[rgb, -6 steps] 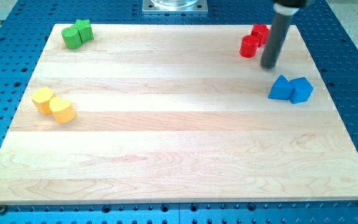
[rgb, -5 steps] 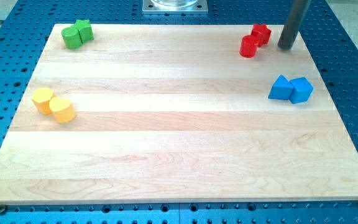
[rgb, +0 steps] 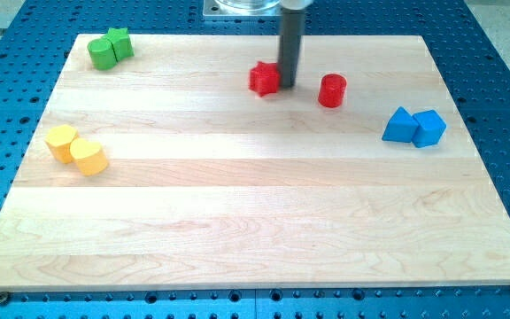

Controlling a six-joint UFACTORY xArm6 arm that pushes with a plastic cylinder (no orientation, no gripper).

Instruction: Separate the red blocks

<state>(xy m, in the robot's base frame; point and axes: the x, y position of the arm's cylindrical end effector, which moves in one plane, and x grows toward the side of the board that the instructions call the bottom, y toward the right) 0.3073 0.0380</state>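
Touching the red star-like block [rgb: 264, 78] at its 3 o'clock, my tip [rgb: 287, 86] grips nothing; red cylinder [rgb: 331, 90] sits apart, two reds total.

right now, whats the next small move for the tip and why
Probably keep nudging toward the view's left. My tip sits against the right side of the red star-like block, with the red cylinder apart on the tip's other side. A gap already shows between the reds, so a short further push would widen it; stopping here may also do.
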